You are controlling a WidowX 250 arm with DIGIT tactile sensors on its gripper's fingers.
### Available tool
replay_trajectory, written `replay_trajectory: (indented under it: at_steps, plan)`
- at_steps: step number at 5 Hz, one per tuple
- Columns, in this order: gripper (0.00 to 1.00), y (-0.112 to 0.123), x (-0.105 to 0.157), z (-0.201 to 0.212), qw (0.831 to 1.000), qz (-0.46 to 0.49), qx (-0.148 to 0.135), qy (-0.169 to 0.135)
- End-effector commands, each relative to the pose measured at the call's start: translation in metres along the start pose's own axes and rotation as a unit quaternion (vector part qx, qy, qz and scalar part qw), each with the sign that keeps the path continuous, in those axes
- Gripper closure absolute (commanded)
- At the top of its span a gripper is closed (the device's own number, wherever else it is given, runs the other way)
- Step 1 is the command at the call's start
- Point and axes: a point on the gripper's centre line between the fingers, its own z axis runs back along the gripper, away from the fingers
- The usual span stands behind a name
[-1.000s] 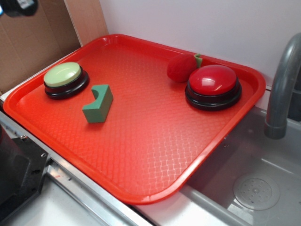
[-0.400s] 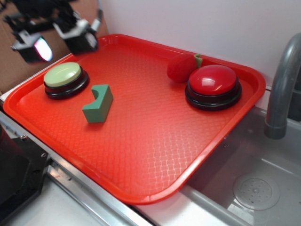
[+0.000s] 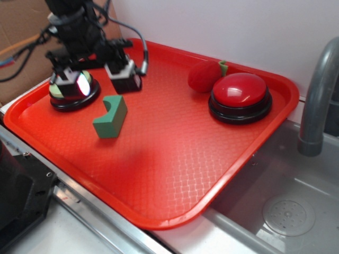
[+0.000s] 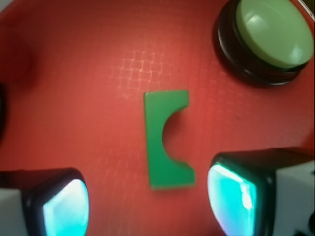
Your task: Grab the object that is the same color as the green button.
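Note:
The object, a small teal-green block [image 3: 110,117] with a semicircular notch, lies on the red tray [image 3: 169,159] just right of the green button [image 3: 79,100]. My gripper [image 3: 98,83] hangs open over the tray just behind the block, and its left finger covers part of the button's pale dome. In the wrist view the block [image 4: 165,140] lies flat with its notch facing right. It sits ahead of my open gripper [image 4: 150,206], nearer the right fingertip [image 4: 236,196], and touches neither finger. The green button [image 4: 268,32] shows at the top right.
A larger red button [image 3: 239,91] on a black base stands at the tray's far right, with a red plush strawberry [image 3: 204,76] just behind it. A grey faucet [image 3: 318,95] and sink [image 3: 286,211] lie to the right. Cardboard [image 3: 26,32] stands behind left.
The gripper has come in from the top left and dropped toward the tray, now hanging over the button and just behind the block. Block and buttons have not moved.

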Motion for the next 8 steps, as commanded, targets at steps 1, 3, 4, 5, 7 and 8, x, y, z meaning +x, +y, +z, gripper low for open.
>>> replay_trajectory:
  at_steps: [1,3,4,5,7,8]
  plan:
    - [0.0,0.011,0.022,-0.036,0.999,0.042,-0.021,-0.011]
    - [1.0,0.014,0.025,-0.046,0.998,0.053,-0.033,-0.006]
    - [1.0,0.014,0.025,-0.045,0.998,0.051,-0.029,-0.003]
    - [1.0,0.012,0.025,-0.043,0.999,0.043,-0.031,-0.002]
    - [1.0,0.005,0.032,-0.021,0.999,-0.023,-0.024,0.03]
    - [1.0,-0.01,0.034,0.002,0.99,-0.12,-0.003,0.069]
